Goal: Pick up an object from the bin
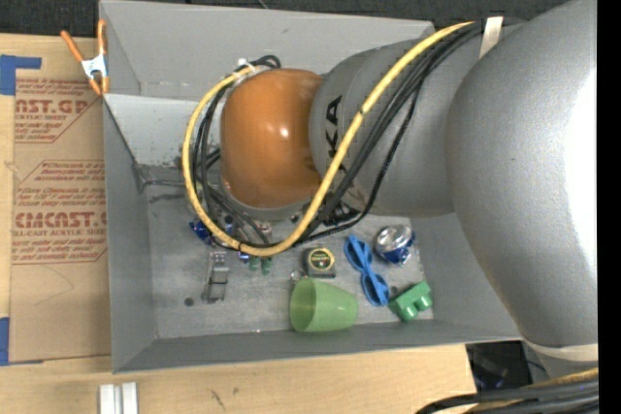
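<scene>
Glossy orange dome-shaped wrist cover (267, 136) near a smooth green plastic cup (322, 305), grasp state indiscernible.

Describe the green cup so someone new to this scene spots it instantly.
In the grey bin, look along the near wall, below the arm's orange cover. The green cup lies there on its side, beside a small tape measure. It is pale, round and smooth; the green block to its right is darker and angular.

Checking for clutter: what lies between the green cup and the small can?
A blue plastic piece lies between the green cup and the can, seen in the camera view.
</scene>
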`<state>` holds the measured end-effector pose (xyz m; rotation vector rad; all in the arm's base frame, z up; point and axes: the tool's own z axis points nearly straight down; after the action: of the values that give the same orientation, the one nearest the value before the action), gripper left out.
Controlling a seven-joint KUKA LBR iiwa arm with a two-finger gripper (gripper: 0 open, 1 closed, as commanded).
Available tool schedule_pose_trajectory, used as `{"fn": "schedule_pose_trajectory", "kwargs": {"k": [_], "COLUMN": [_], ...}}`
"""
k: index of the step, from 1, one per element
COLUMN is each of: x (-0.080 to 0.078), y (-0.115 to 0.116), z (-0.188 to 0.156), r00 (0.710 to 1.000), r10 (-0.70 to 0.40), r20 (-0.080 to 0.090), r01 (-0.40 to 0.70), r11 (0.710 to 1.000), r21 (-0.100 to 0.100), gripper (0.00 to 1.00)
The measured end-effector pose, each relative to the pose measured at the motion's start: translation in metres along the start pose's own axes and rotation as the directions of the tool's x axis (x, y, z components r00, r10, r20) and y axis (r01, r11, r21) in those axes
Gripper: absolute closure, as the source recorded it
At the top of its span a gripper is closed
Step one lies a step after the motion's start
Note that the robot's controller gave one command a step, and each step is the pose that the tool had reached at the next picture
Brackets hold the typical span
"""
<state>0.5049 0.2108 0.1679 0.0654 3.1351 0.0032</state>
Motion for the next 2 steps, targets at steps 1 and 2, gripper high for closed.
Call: {"fn": "schedule_pose_trajectory", "kwargs": {"k": [1, 2], "x": [-0.073, -0.089], "y": [-0.047, -0.078], "z": [0.03, 0.033], "r00": [0.997, 0.988], "r10": [0.072, 0.154], "r20": [-0.001, -0.003], "r01": [-0.072, -0.154], "r11": [0.997, 0.988], "r21": [0.004, 0.003], "gripper": [0.0, 0.0]}}
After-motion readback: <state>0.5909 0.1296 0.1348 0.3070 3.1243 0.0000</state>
